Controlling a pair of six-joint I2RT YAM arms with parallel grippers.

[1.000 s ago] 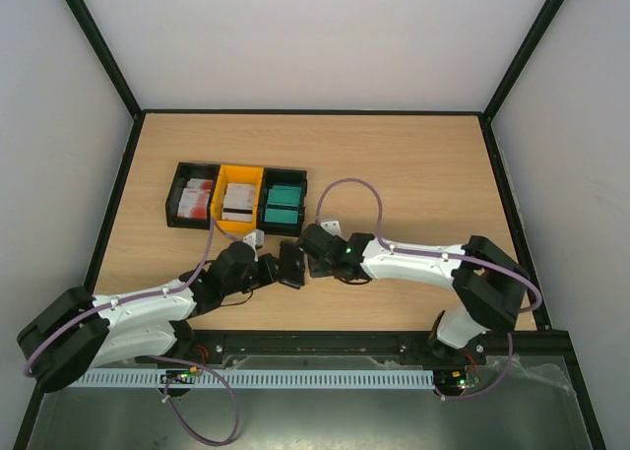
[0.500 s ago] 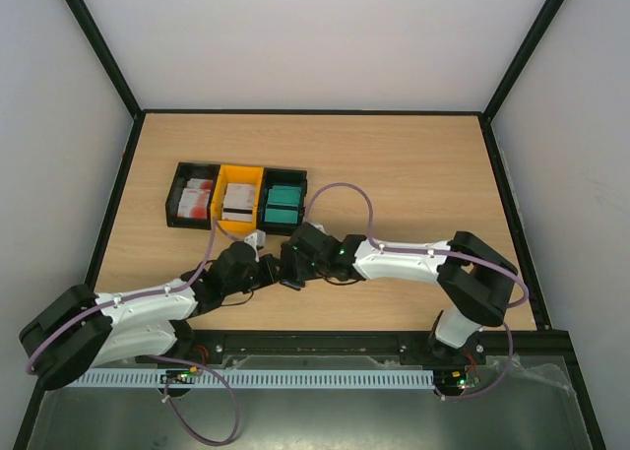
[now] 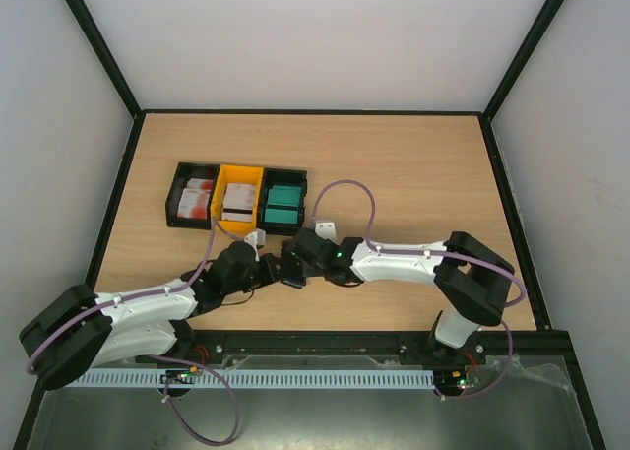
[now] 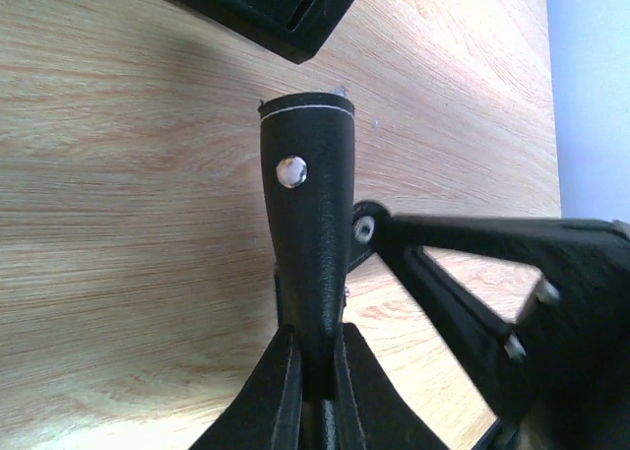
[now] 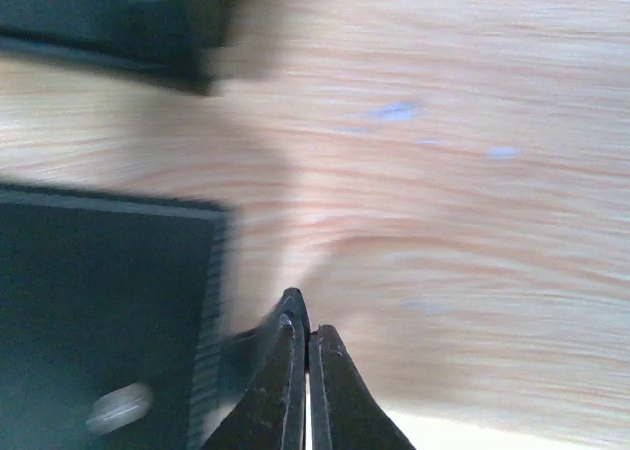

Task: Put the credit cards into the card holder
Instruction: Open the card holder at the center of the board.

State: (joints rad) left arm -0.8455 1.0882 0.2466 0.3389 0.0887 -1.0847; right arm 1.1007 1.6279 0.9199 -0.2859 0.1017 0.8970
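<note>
Looking along the left wrist, we are seeing the left fingers [image 4: 313, 371] clamping the closure tab [image 4: 305, 214] of the card holder [image 3: 291, 271], 1 tip pressing on each side of the black strip. The tab is sticking out past the fingertips over the table [image 3: 413, 174], its metal snap [image 4: 290, 171] facing the camera.

The right fingers [image 5: 307, 356] are clenched tip to tip. That view is blurring, so we are not able to tell whether anything thin is caught between them. The card holder's black face is lying just to the left of these tips, and we cannot tell whether it is touching them.

From above, we are watching both sets of fingers meeting at the card holder from opposite sides.

The credit cards [image 3: 284, 204] are lying well beyond both sets of fingers, in 3 bins standing side by side. The teal cards are filling the black bin [image 3: 285, 172] nearest the fingers. The white striped cards [image 3: 236, 202] are sitting in the yellow bin [image 3: 241, 170] next to it. The red-and-white cards [image 3: 198, 196] are resting in the far black bin [image 3: 195, 167].
</note>
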